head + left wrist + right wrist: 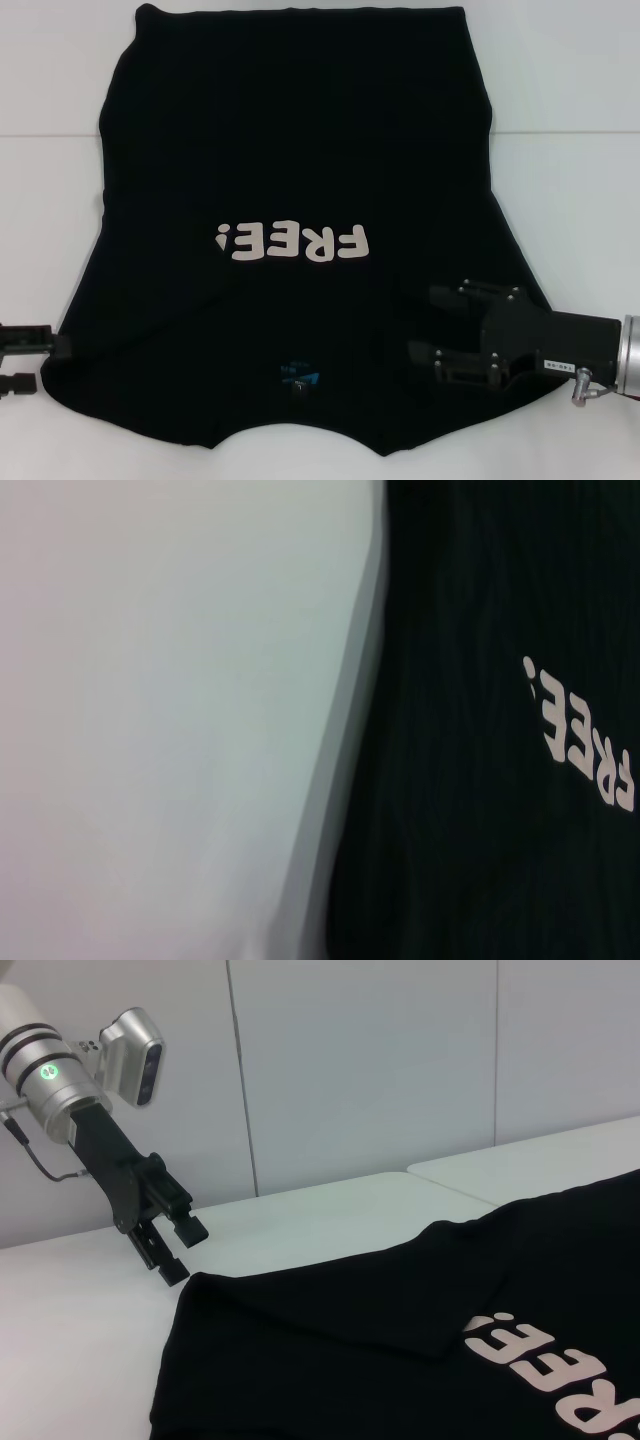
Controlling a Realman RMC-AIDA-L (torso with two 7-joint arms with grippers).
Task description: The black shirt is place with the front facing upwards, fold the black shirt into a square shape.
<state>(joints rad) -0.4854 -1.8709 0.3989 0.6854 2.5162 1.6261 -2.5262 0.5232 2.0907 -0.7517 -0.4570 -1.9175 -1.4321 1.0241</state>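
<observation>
The left gripper [40,362] sits at the table's [580,120] near-left edge, just touching the shirt [300,130] at its left sleeve corner. In the right wrist view its fingers [172,1250] stand a little apart, tips down at the cloth's edge, with nothing clearly between them.

The shirt lies spread over the middle of the table, front up, collar and blue label [300,375] toward the near edge, hem toward the far edge. The lettering [295,241] reads upside down from the head. Both sleeves look tucked or bunched.

The right gripper [440,330] lies low over the right shoulder, near the near-right corner, fingers spread wide around nothing I can make out.

Risks, as I judge them: the left fingers could close on only the top layer, or miss the thin edge, so the fold drags crooked. Uneven lifts by the two arms would skew the square.

The near collar edge is fully visible in the head view. Black fingers over black cloth hide the actual contact on the right.
</observation>
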